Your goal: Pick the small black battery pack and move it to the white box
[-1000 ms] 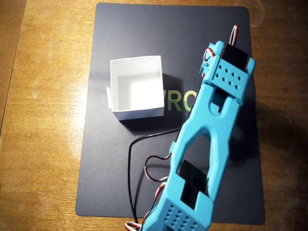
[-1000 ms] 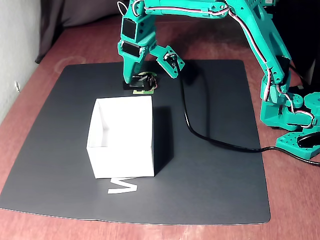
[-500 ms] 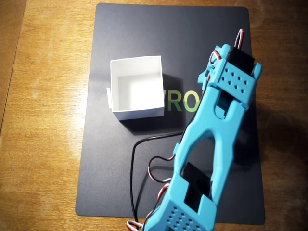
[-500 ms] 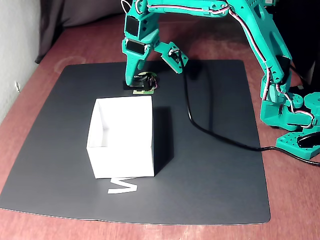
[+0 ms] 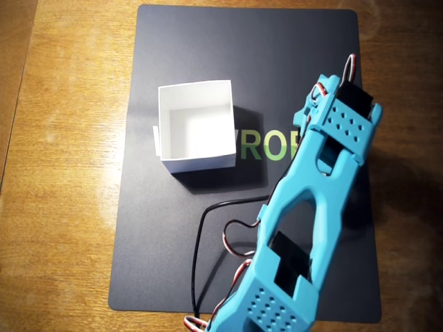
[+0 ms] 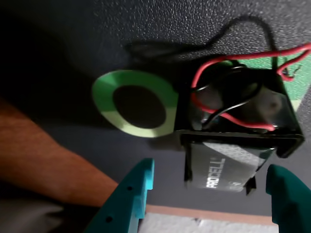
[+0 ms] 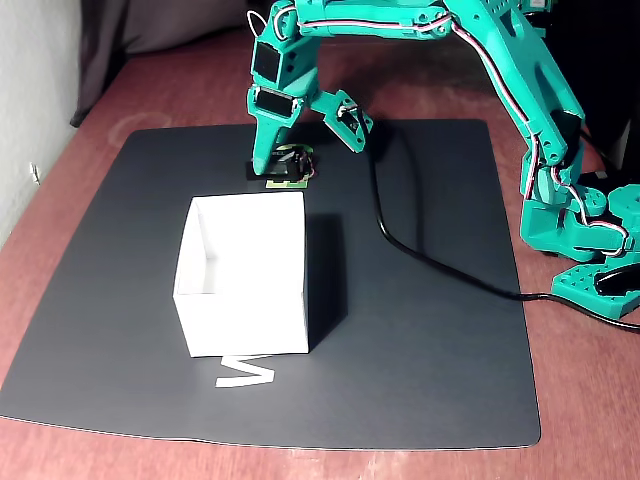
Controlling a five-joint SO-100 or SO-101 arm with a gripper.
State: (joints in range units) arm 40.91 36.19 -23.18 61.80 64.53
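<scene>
The small black battery pack point(image 6: 228, 170) with "PROCELL" lettering lies on the black mat, with red and black wires point(image 6: 228, 119) coiled at its far end. It also shows in the fixed view point(image 7: 290, 165), just behind the white box point(image 7: 245, 270). My gripper point(image 6: 209, 194) is open, with one teal finger point(image 6: 131, 194) to the left of the pack and the other point(image 6: 286, 194) to the right, not touching it. In the fixed view the gripper point(image 7: 310, 155) is low over the pack. In the overhead view the box point(image 5: 196, 124) stands open and empty, and my arm point(image 5: 325, 159) hides the pack.
The black mat point(image 7: 420, 380) with green and white lettering lies on a wooden table point(image 5: 62, 207). A black cable point(image 7: 440, 265) runs across the mat to the arm's base point(image 7: 590, 250) at the right. A green printed ring point(image 6: 133, 102) is left of the pack.
</scene>
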